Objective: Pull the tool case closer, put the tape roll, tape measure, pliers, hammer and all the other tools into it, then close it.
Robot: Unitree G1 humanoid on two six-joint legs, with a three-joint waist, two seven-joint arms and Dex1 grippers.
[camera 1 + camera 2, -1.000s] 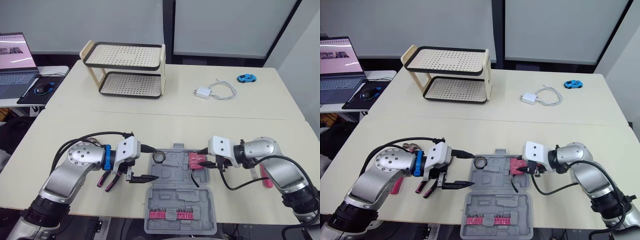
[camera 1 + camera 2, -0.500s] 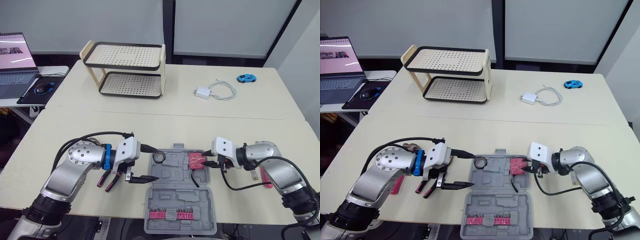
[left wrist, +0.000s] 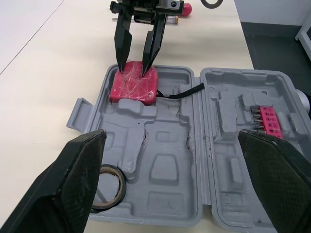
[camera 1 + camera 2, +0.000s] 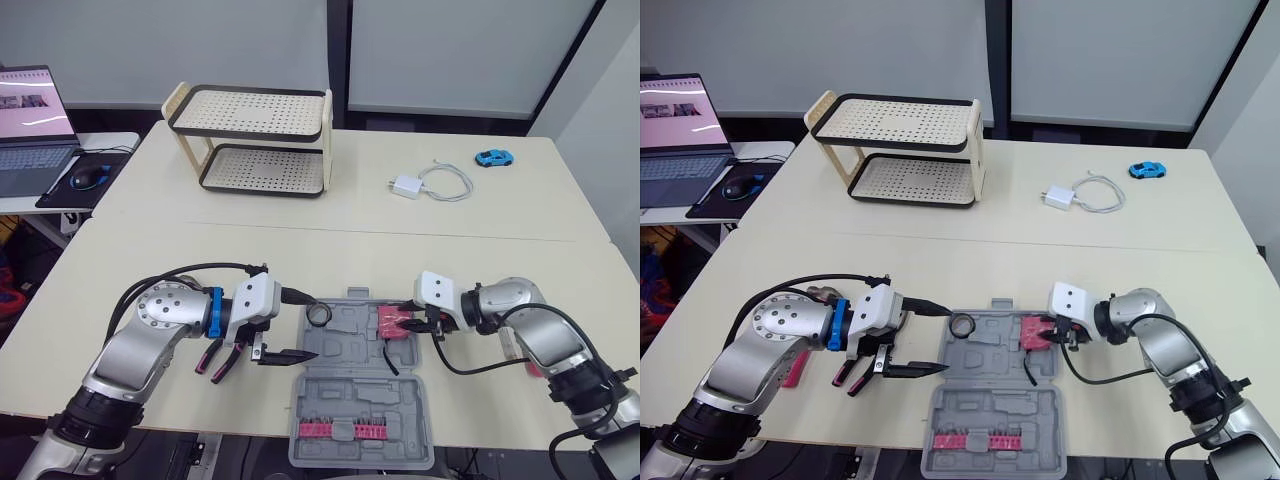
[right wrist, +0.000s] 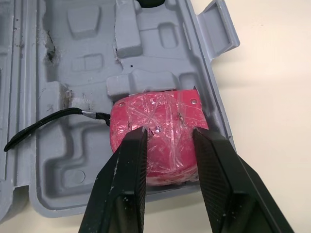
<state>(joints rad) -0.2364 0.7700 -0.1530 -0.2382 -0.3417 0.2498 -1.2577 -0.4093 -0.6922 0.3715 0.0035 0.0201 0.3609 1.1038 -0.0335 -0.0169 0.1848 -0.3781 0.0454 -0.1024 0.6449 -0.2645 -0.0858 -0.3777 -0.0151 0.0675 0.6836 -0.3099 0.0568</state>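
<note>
Your right gripper (image 5: 170,132) reaches over the open grey case (image 4: 350,345). Its two black fingers (image 5: 126,184) are a narrow way apart. Both tips rest on the top face of the pink tape measure (image 3: 133,90), pressing from above rather than clasping its sides. The tape measure sits in a pocket right under those tips, in the case corner nearest that gripper. Its black strap (image 3: 187,91) trails out of the pocket towards the hinge.

Your left gripper (image 4: 312,328) is spread wide and holds nothing. It hovers at the edge of the case on its own side. The tape roll (image 3: 121,187), a black ring, lies in the case corner there, just past the tip of one finger.

The pliers (image 4: 214,360), with pink handles, lie on the table (image 4: 300,250) outside the case, under the left gripper's wrist and behind its fingers.

A pink bit rack (image 4: 345,430) sits in the other half of the case, across the hinge from both grippers' fingertips.

A pink-handled tool (image 3: 186,7) lies on the table behind the right gripper, outside the case. It is partly hidden, so you cannot tell what kind it is.
</note>
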